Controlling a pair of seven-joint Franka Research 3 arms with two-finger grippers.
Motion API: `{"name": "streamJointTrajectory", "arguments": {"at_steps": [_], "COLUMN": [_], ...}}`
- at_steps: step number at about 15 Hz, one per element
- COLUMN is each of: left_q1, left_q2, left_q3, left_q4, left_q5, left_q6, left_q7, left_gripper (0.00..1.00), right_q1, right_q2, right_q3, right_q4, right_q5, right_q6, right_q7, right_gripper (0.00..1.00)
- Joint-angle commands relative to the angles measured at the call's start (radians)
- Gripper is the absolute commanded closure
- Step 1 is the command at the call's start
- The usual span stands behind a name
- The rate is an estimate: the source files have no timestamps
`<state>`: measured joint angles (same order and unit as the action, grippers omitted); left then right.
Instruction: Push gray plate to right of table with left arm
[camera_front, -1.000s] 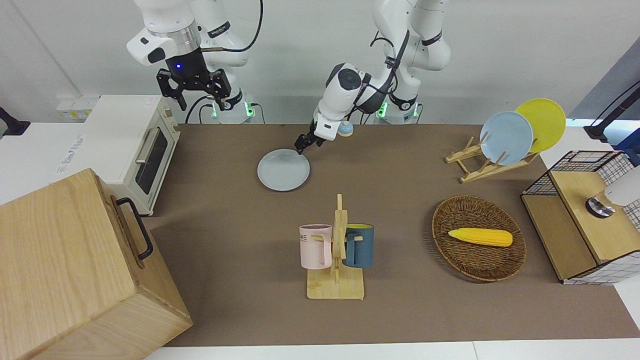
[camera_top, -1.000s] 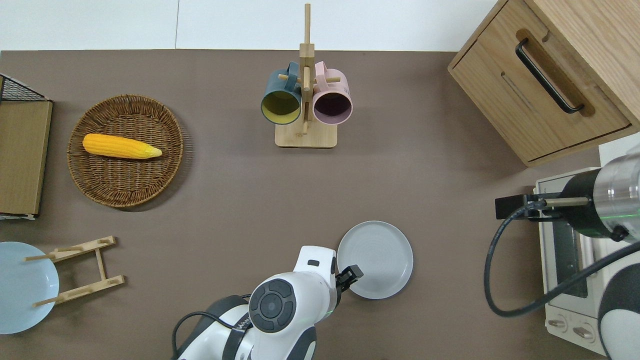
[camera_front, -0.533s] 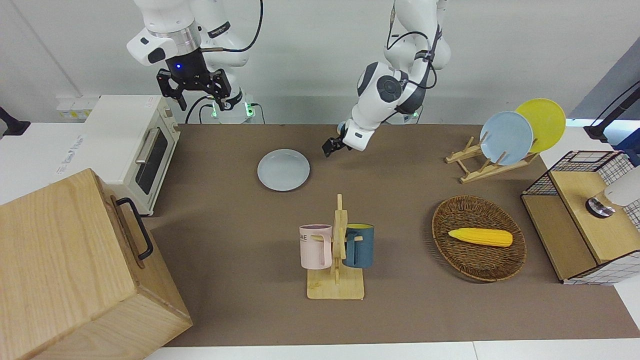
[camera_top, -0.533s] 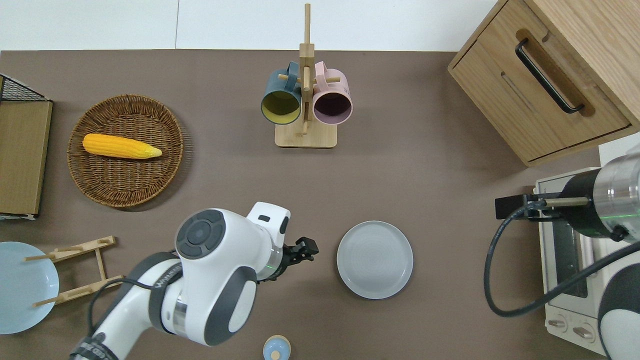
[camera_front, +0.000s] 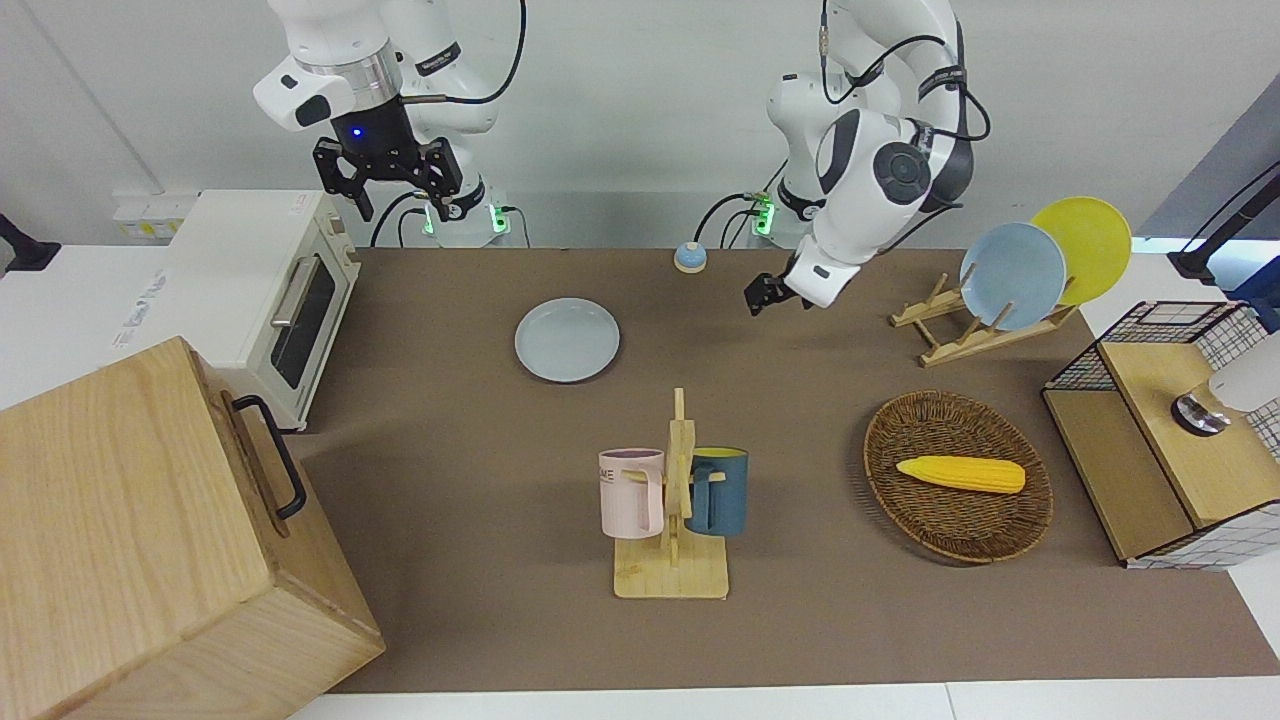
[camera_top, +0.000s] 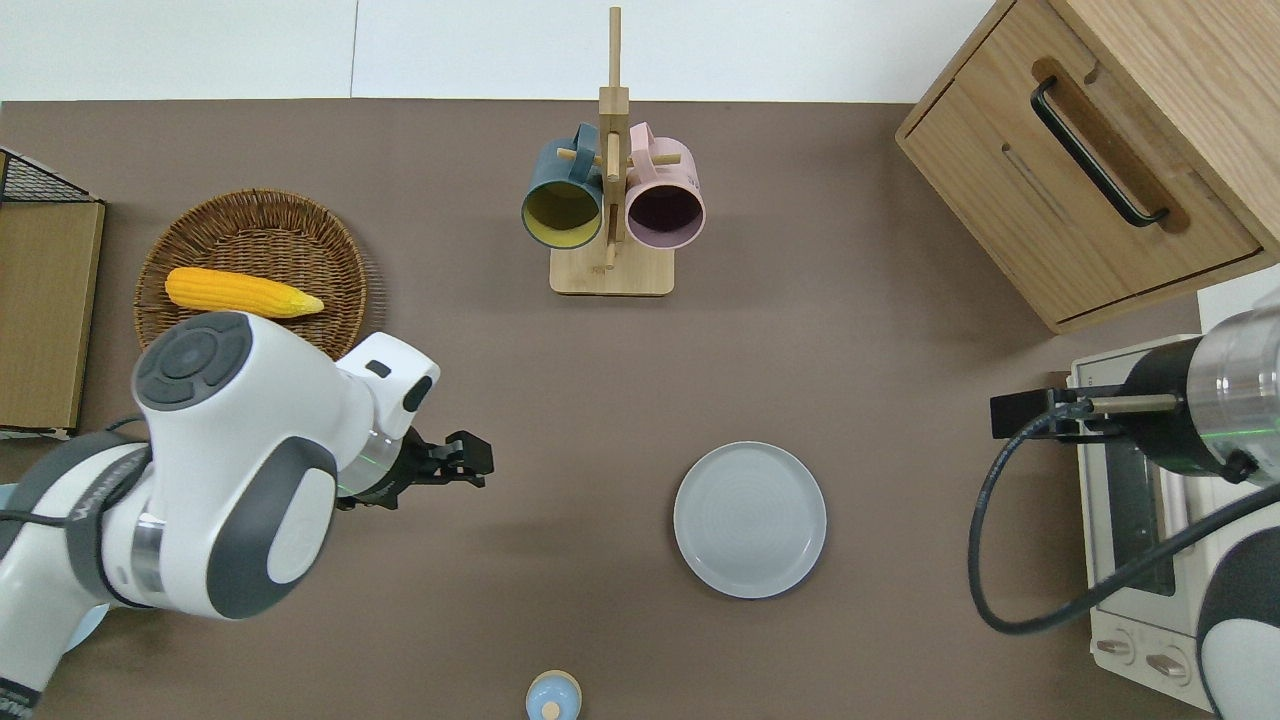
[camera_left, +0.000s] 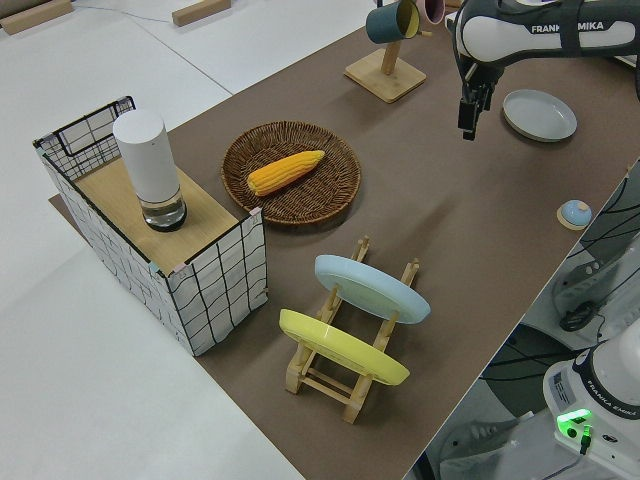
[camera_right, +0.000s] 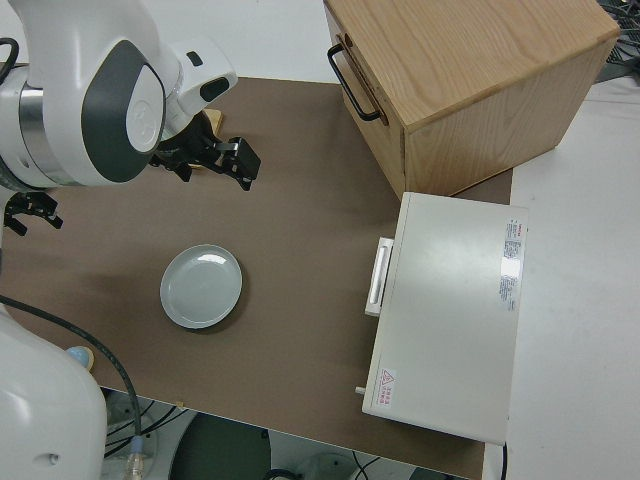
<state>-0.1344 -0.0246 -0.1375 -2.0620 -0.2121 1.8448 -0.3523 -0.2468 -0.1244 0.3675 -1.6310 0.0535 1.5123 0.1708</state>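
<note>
your left gripper (camera_top: 478, 466) hung over bare table (camera_top: 850, 400), holding nothing; its fingers stood wide open.
the gray plate (camera_top: 750, 520) lay flat, well apart from it toward the right arm's end. between plate and toaster oven (camera_front: 265, 300) you had only brown surface. the mug rack (camera_top: 611, 200) stood farther from the robots, a small blue bell (camera_top: 553, 696) nearer, the corn basket (camera_top: 255, 250) beside your left arm. your right arm was parked.
</note>
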Motion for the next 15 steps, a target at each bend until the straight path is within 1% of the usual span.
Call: {"name": "streamJointTrajectory", "arguments": {"at_steps": [1, 3, 6, 8, 10, 12, 13, 15], "left_q1": [0.071, 0.105, 0.119, 0.150, 0.168, 0.177, 0.177, 0.180], "left_q2": [-0.012, -0.014, -0.021, -0.034, -0.047, -0.055, -0.055, -0.055], "left_q3": [0.015, 0.016, 0.015, 0.001, -0.004, -0.017, -0.019, -0.020], "left_q4": [0.051, 0.080, 0.153, 0.161, 0.174, 0.241, 0.272, 0.324], "left_q5": [0.085, 0.109, 0.152, 0.183, 0.184, 0.186, 0.186, 0.186], "left_q6": [-0.036, -0.047, -0.082, -0.084, -0.082, -0.097, -0.117, -0.159], "left_q7": [0.098, 0.107, 0.148, 0.182, 0.238, 0.335, 0.363, 0.368], "left_gripper": [0.01, 0.01, 0.01, 0.01, 0.01, 0.01, 0.01, 0.01], "right_q1": [-0.029, -0.029, -0.029, -0.029, -0.029, -0.029, -0.029, -0.029], "right_q2": [-0.027, -0.027, -0.027, -0.027, -0.027, -0.027, -0.027, -0.027], "right_q3": [0.016, 0.016, 0.016, 0.016, 0.016, 0.016, 0.016, 0.016], "right_q4": [-0.027, -0.027, -0.027, -0.027, -0.027, -0.027, -0.027, -0.027], "right_q5": [0.022, 0.022, 0.022, 0.022, 0.022, 0.022, 0.022, 0.022], "right_q6": [0.000, 0.000, 0.000, 0.000, 0.000, 0.000, 0.000, 0.000], "right_q7": [0.010, 0.010, 0.010, 0.010, 0.010, 0.010, 0.010, 0.010], "right_gripper": [0.005, 0.005, 0.005, 0.005, 0.005, 0.005, 0.005, 0.005]}}
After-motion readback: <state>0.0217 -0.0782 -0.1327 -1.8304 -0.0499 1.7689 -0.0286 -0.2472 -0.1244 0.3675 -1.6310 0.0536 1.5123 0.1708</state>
